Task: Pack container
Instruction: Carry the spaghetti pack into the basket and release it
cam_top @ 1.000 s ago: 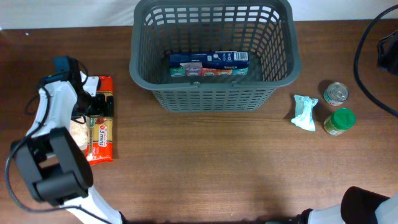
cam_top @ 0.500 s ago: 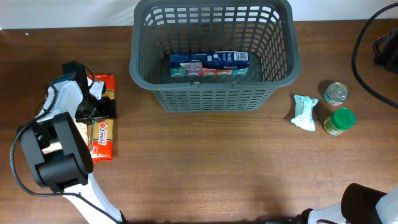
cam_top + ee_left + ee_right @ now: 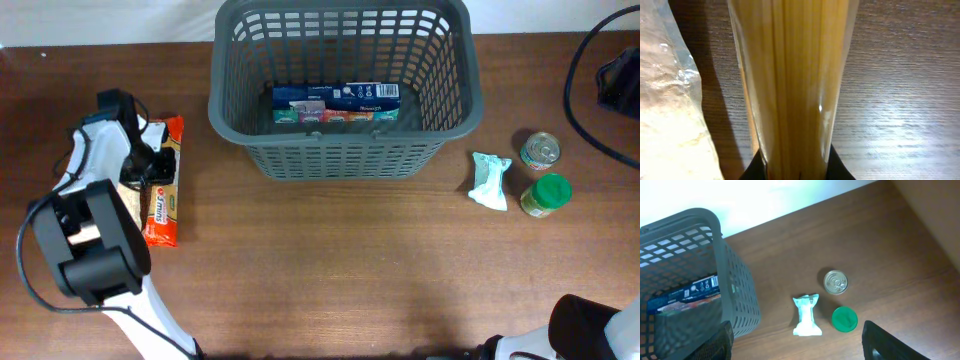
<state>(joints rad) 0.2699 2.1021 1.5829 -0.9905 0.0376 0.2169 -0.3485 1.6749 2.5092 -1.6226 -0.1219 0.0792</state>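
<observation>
The container (image 3: 340, 150), a large dark grey slotted basket, stands at the back middle of the table with a blue-and-white box (image 3: 336, 102) lying inside. At the far left lies an orange-red spaghetti pack (image 3: 160, 195). My left gripper (image 3: 150, 165) is shut on it; in the left wrist view the clear pack of pasta strands (image 3: 792, 75) runs up from between the black jaws (image 3: 792, 167). My right gripper (image 3: 800, 350) hangs open high above the table's right side, with nothing between its fingers.
A clear bag of white grains (image 3: 665, 110) lies right beside the spaghetti. Right of the basket (image 3: 690, 280) sit a tin can (image 3: 540, 150), a green-lidded jar (image 3: 546, 194) and a small mint-white packet (image 3: 489, 180). A black cable (image 3: 585, 90) loops at the far right.
My left gripper has gone from open to shut on the spaghetti pack, and the pack has shifted slightly up and tilted. The right arm has not moved.
</observation>
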